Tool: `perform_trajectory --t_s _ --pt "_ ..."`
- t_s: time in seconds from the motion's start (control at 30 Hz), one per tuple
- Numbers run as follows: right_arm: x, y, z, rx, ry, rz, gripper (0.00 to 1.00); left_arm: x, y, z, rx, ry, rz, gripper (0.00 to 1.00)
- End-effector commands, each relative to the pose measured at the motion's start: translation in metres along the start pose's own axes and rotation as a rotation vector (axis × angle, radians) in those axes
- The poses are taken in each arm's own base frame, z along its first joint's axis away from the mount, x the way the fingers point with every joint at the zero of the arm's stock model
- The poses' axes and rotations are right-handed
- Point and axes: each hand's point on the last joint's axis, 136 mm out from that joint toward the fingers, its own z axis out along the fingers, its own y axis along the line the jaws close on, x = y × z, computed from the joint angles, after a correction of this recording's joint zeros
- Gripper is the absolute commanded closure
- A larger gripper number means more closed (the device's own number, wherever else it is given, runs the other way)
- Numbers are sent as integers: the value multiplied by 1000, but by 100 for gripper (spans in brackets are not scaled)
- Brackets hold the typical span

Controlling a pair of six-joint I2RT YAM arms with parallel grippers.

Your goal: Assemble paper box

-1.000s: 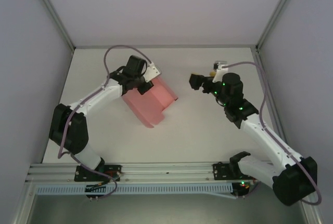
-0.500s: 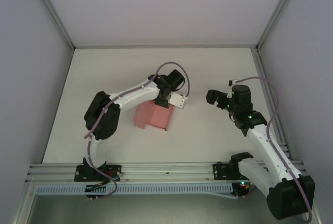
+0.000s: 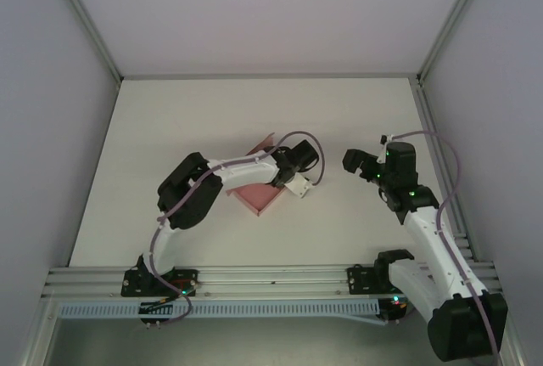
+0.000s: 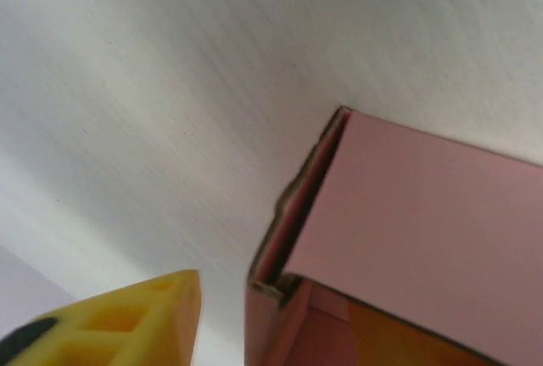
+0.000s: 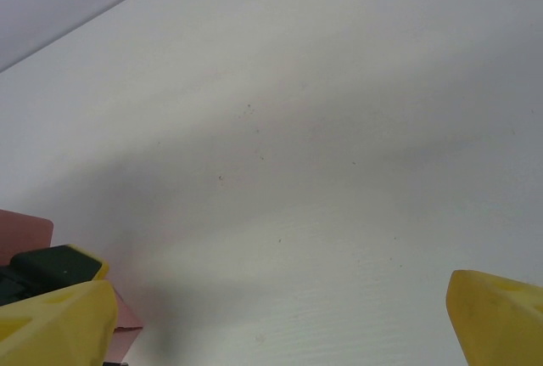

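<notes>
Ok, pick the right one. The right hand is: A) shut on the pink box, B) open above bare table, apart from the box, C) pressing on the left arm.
B: seen from above, the right hand sits clear of the pink box, and in its wrist view its yellow fingers stand wide apart over the table.

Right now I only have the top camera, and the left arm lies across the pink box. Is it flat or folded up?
Observer: Folded. The left wrist camera shows the paper box hollow, with one corner seam gaping.
Operator: Is the right gripper free?
Observer: Yes. The right wrist camera shows the right gripper open, with bare table between its fingers.
</notes>
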Motion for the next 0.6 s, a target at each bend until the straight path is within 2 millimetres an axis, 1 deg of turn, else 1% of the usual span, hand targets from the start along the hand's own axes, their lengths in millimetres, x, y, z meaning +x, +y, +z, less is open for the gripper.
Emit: perform_trajectory --t_s 0.0,0.07,0.13,0.17,0.23,0.3,0.33,0.4,0.43,0.5,0.57 --pt "7 1 3 -22 35 -8 0 8 25 -23 -44 8 -63 42" --pt "4 3 5 -33 40 2 0 11 37 -43 -56 -19 -119 38" --pt "1 11 6 -67 41 -1 0 9 49 -65 -75 -90 -177 33" --pt "-1 15 7 -88 40 -6 0 7 54 -78 -91 -138 -200 26" --pt "-6 22 9 -118 35 -16 0 5 60 -102 -126 -220 -236 0" --pt "-8 33 10 -173 43 -45 0 4 66 -128 -161 -318 -312 0" --pt "-9 37 12 -194 48 -45 0 7 72 -141 -191 -358 -371 0" --pt "-10 47 14 -242 65 -56 0 21 87 -166 -270 -445 -526 0" --pt "-8 49 16 -250 71 -64 0 29 89 -176 -296 -486 -598 0" --pt "-5 60 20 -270 85 -105 0 53 98 -197 -385 -571 -785 0" --pt "2 74 26 -274 107 -176 0 86 106 -218 -472 -639 -1050 0"
